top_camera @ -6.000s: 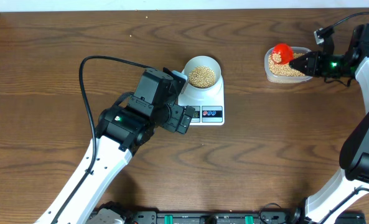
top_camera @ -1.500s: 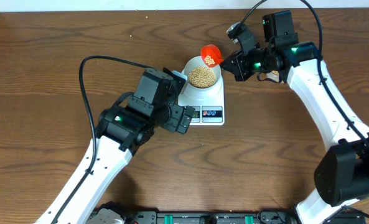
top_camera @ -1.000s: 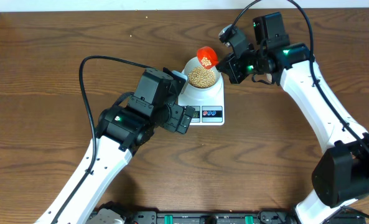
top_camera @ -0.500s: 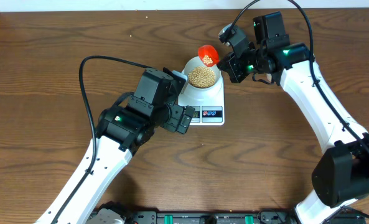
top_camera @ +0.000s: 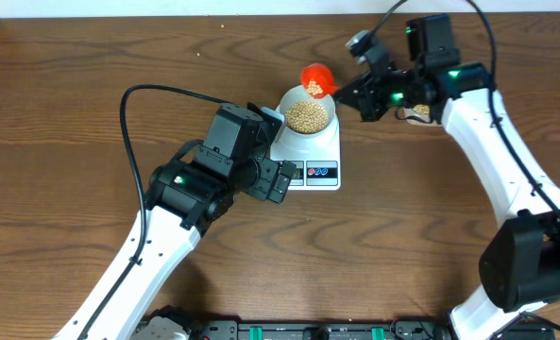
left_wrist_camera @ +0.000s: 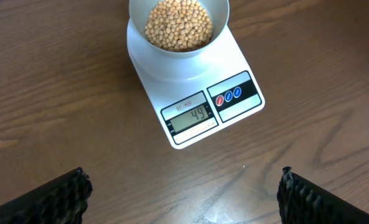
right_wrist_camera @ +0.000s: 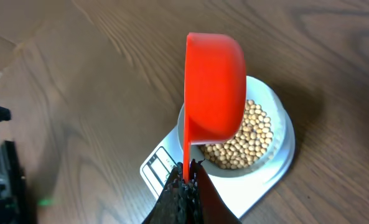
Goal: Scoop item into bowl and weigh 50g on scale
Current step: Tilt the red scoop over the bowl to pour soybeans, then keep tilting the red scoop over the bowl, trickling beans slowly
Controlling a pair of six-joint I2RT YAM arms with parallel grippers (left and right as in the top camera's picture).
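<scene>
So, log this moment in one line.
right tool: red plastic scoop held; over round white bowl; flat white scale: 49; left tool: open

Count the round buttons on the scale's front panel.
3: a red button and two blue buttons, side by side just right of the display on the scale. None appear hidden.

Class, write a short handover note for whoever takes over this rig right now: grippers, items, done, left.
Left gripper: open, empty, hovering before the scale.
Right gripper: shut on the handle of the red scoop, which tilts above the bowl.
Bowl sits on the scale, holding beans.
Done: display reads 49.
Left: tip in a few more beans to reach 50.
</scene>
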